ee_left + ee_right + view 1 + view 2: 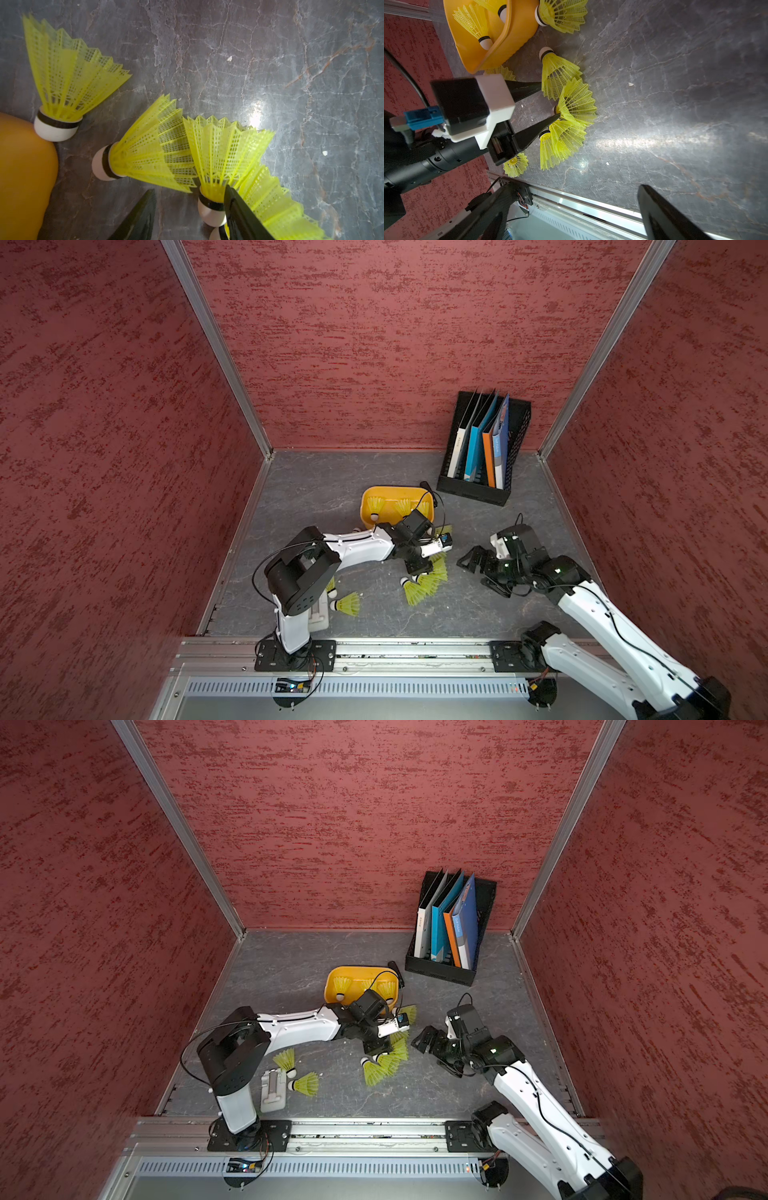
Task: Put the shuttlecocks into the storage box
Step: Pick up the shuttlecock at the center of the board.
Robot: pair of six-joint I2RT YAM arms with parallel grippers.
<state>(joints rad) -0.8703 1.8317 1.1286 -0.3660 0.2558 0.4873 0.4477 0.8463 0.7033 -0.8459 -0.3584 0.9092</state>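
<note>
Neon-yellow mesh shuttlecocks (pixel 151 149) (white-tipped) crowd the released left pincer (pixel 190 188); right pincer (pixel 575 187) gapes.

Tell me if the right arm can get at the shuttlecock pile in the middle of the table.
Probably not cleanly. The right gripper is open and near, bare table between, but the left gripper straddles the pile, one shuttlecock's cork between its open jaws; they would likely clash.

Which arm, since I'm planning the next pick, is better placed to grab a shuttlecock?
Left. The left fingers flank a shuttlecock, one finger against it; the right fingers stand wide open off to the side, nothing between them.
</note>
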